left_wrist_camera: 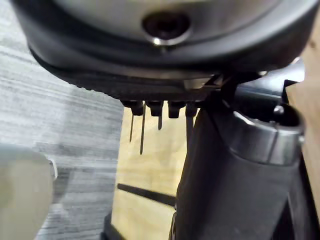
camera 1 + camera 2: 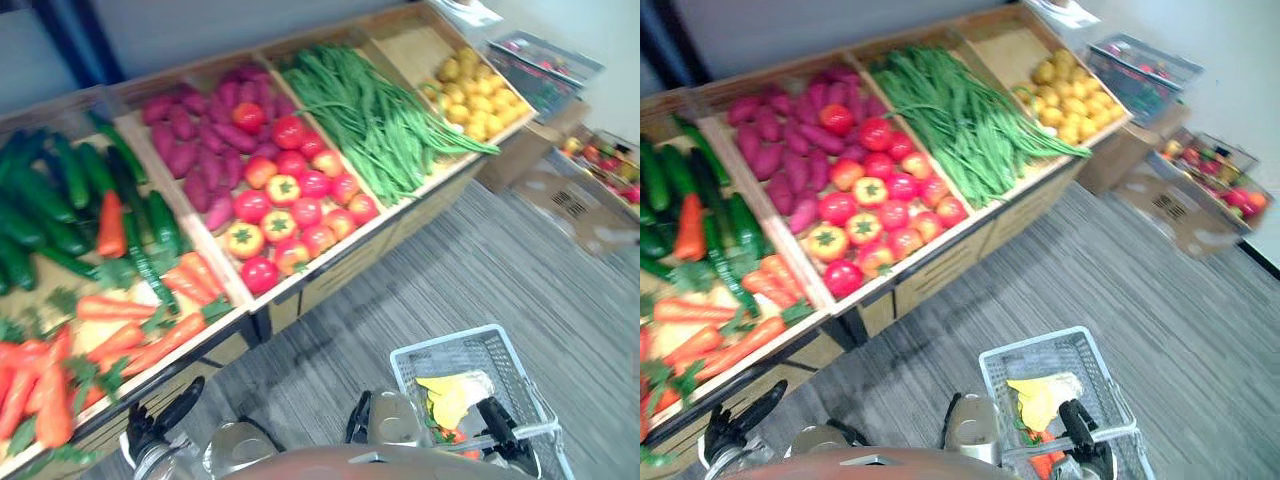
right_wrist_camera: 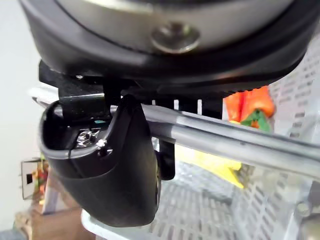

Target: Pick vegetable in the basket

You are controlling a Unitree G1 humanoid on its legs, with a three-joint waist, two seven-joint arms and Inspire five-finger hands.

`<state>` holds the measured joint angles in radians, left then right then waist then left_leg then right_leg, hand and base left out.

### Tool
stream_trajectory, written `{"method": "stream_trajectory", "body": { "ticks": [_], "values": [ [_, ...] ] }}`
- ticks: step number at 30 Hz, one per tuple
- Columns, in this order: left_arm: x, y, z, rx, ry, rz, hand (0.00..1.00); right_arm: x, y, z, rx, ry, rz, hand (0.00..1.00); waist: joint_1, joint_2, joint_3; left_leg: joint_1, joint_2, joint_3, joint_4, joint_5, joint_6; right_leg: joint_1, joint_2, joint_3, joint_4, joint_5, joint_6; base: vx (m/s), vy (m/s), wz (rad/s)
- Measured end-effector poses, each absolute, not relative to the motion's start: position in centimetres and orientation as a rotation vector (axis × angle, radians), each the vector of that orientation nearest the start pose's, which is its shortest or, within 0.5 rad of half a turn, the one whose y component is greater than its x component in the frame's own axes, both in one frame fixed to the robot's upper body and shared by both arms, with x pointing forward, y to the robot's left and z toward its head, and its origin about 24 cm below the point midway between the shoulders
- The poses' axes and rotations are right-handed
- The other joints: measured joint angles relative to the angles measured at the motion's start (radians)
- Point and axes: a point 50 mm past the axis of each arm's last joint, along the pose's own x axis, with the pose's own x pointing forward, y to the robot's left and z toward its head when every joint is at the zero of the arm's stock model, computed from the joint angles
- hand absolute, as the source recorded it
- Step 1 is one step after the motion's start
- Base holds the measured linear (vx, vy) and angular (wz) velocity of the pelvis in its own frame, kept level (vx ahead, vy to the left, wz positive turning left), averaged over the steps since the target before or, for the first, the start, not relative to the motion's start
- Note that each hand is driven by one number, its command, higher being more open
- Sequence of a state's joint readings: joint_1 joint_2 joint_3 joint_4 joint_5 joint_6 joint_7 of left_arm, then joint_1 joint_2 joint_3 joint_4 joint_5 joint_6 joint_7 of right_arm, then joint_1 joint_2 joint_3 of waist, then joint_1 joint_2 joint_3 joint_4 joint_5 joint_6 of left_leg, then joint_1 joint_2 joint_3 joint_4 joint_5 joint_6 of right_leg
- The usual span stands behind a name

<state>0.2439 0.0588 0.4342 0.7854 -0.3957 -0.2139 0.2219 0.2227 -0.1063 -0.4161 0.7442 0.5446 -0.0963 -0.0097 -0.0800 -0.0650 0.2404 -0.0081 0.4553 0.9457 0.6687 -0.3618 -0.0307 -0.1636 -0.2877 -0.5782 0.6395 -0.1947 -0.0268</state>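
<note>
1. Some veggies lie in the basket under the right hand, which is curled round its handle.
2. Carrots lie just ahead of the loose, empty left hand.
3. If the basket swings, it could spill.

A wide band of grey carpeted floor is lying open between the wooden produce stand and the white basket, leaving a hand free passage. The tomatoes, green beans and carrots are sitting uncovered from above, with raised wooden dividers walling bin from bin. The basket's metal handle is crossing its mouth, the right hand curling round it and narrowing the way in. Yellow and orange vegetables are filling the basket's near end, while its far end is showing bare. Cardboard boxes are crowding the floor at right. The left hand is hanging loose-fingered before the stand's front.
</note>
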Motion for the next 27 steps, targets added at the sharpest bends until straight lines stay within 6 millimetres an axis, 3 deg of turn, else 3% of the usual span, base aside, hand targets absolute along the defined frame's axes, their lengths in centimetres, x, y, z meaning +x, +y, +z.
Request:
{"method": "stream_trajectory", "body": {
  "ticks": [1, 2, 3, 4, 5, 6, 9, 13, 18, 22, 24, 25, 26, 27],
  "values": [
    [6.1, 26.8, -13.1, -0.332, 0.73, 1.004, 1.0, 10.4, -27.2, -12.0, 0.441, 0.665, -0.712, 0.0, 0.005, 0.008, -0.002, 0.009, 0.031, 0.023, 0.02, 0.042, 0.064, 0.024, 0.051, -0.029, -0.093, 0.017, -0.023, 0.02, -0.12, -1.7],
    [5.8, 26.8, -13.2, -0.352, 0.732, 1.028, 1.0, 11.2, -26.9, -11.8, 0.44, 0.652, -0.687, 0.0, 0.014, 0.006, -0.002, 0.016, 0.045, 0.034, 0.037, 0.065, 0.078, 0.045, 0.066, -0.042, -0.145, 0.026, -0.017, 0.04, -0.194, -1.59],
    [5.4, 26.3, -13.5, -0.37, 0.744, 1.037, 1.0, 12.0, -26.8, -11.5, 0.422, 0.635, -0.644, 0.0, 0.033, -0.003, -0.009, 0.014, 0.019, 0.041, -0.053, 0.037, -0.001, 0.063, 0.095, -0.078, -0.23, 0.028, -0.007, 0.03, -0.155, -1.17],
    [5.5, 26.0, -13.5, -0.379, 0.742, 1.03, 1.0, 12.6, -26.7, -11.3, 0.419, 0.626, -0.631, 0.0, 0.036, 0.008, -0.009, 0.016, 0.007, 0.03, -0.108, 0.068, -0.032, 0.057, 0.105, -0.073, -0.237, 0.025, 0.003, 0.06, -0.181, -1.13],
    [5.6, 25.9, -13.5, -0.382, 0.74, 1.016, 1.0, 13.4, -26.1, -11.3, 0.421, 0.632, -0.595, 0.0, 0.041, -0.008, -0.016, 0.036, 0.0, 0.065, -0.115, 0.095, -0.031, 0.039, 0.071, -0.079, -0.202, -0.017, 0.025, 0.07, -0.091, -0.52],
    [5.7, 25.9, -13.5, -0.382, 0.738, 1.009, 1.0, 13.8, -25.9, -11.1, 0.42, 0.625, -0.578, 0.0, 0.042, -0.012, -0.018, 0.038, -0.001, 0.072, -0.117, 0.097, -0.032, 0.032, 0.064, -0.083, -0.187, -0.023, 0.018, 0.05, -0.124, -0.41],
    [5.7, 25.3, -13.7, -0.397, 0.743, 1.002, 1.0, 13.6, -25.3, -11.0, 0.401, 0.63, -0.503, 0.0, 0.027, -0.006, -0.025, 0.053, 0.025, 0.088, -0.147, 0.142, -0.048, 0.058, 0.142, -0.073, -0.284, 0.005, 0.004, -0.01, -0.166, -0.22],
    [5.8, 24.2, -14.0, -0.423, 0.758, 0.981, 1.0, 11.9, -25.3, -11.4, 0.394, 0.658, -0.507, 0.0, 0.02, -0.01, -0.024, 0.088, 0.022, 0.095, -0.216, 0.225, -0.039, 0.13, 0.217, -0.071, -0.42, 0.05, -0.023, 0.01, -0.197, -0.08],
    [6.4, 23.3, -14.2, -0.419, 0.767, 0.914, 1.0, 10.3, -25.0, -11.9, 0.43, 0.679, -0.561, 0.0, 0.013, -0.021, -0.03, 0.115, -0.015, 0.093, -0.303, 0.236, -0.034, 0.159, 0.246, -0.045, -0.492, 0.077, -0.035, 0.0, -0.026, -0.09],
    [6.0, 23.3, -14.4, -0.39, 0.799, 0.899, 1.0, 10.0, -23.6, -12.3, 0.476, 0.689, -0.555, 0.0, 0.003, -0.034, -0.033, 0.178, -0.028, 0.115, -0.314, 0.257, -0.064, 0.202, 0.268, 0.007, -0.549, 0.116, -0.027, -0.01, 0.095, -0.38],
    [6.1, 23.5, -14.3, -0.386, 0.79, 0.901, 1.0, 10.2, -23.2, -12.3, 0.478, 0.689, -0.536, 0.0, 0.011, -0.033, -0.032, 0.161, -0.014, -0.065, -0.215, 0.265, -0.04, 0.222, 0.291, 0.083, -0.586, 0.139, -0.035, -0.04, 0.035, -0.86],
    [6.4, 23.7, -14.1, -0.373, 0.772, 0.893, 1.0, 10.4, -23.0, -12.2, 0.472, 0.684, -0.525, 0.0, 0.024, -0.034, -0.03, 0.116, -0.026, -0.224, -0.155, 0.221, -0.007, 0.226, 0.287, 0.134, -0.6, 0.151, -0.04, -0.09, 0.096, -1.72],
    [6.7, 23.6, -14.1, -0.371, 0.761, 0.882, 1.0, 11.4, -23.1, -11.8, 0.459, 0.659, -0.503, 0.0, 0.054, -0.018, -0.025, 0.07, -0.139, -0.502, -0.173, 0.101, -0.038, 0.204, 0.289, 0.252, -0.604, 0.163, -0.055, -0.07, 0.105, -1.69],
    [6.6, 23.5, -14.1, -0.371, 0.762, 0.882, 1.0, 11.6, -23.1, -11.8, 0.458, 0.655, -0.498, 0.0, 0.06, -0.014, -0.023, 0.065, -0.163, -0.555, -0.18, 0.087, -0.038, 0.2, 0.29, 0.274, -0.603, 0.167, -0.056, -0.12, 0.217, -2.09]
  ]
}}
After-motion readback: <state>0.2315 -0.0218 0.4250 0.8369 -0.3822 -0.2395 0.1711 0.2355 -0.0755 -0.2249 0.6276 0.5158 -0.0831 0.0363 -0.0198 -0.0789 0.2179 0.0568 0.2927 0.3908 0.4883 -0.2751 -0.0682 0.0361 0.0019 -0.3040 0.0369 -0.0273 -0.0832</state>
